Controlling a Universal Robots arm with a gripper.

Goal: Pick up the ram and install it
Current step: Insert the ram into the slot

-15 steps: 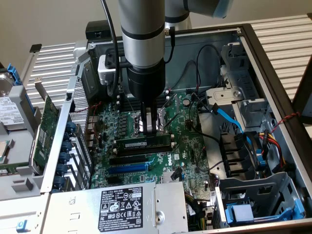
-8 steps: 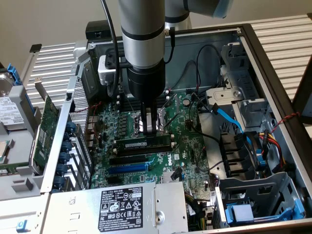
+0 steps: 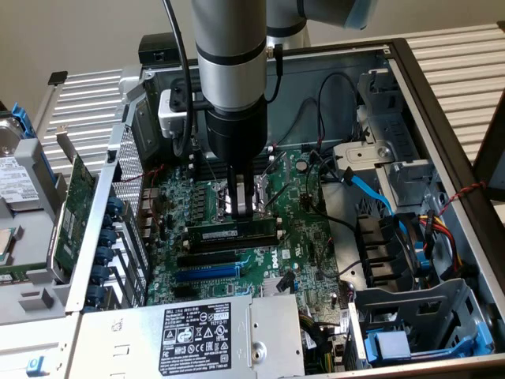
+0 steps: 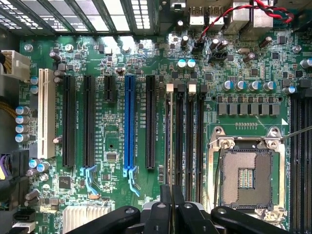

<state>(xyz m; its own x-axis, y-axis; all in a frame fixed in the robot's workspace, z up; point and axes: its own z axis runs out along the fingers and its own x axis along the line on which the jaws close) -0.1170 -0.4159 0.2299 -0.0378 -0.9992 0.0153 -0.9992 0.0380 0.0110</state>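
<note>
Even, bright light fills the open case [image 3: 304, 67]; the slats [image 4: 109, 14] glare white (wrist view), shadows soft.

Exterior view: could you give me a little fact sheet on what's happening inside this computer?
Place: open computer case, motherboard exposed
Ram: standing on edge along a memory slot, pale label showing
Gripper: pointing down, right over the ram's middle
Contact: cannot tell
Nearby: empty CPU socket

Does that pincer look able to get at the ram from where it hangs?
Probably yes. The pincer hangs just over the ram, standing on edge on the board, with nothing between them; the cables lie off to the exterior view's right.
</note>
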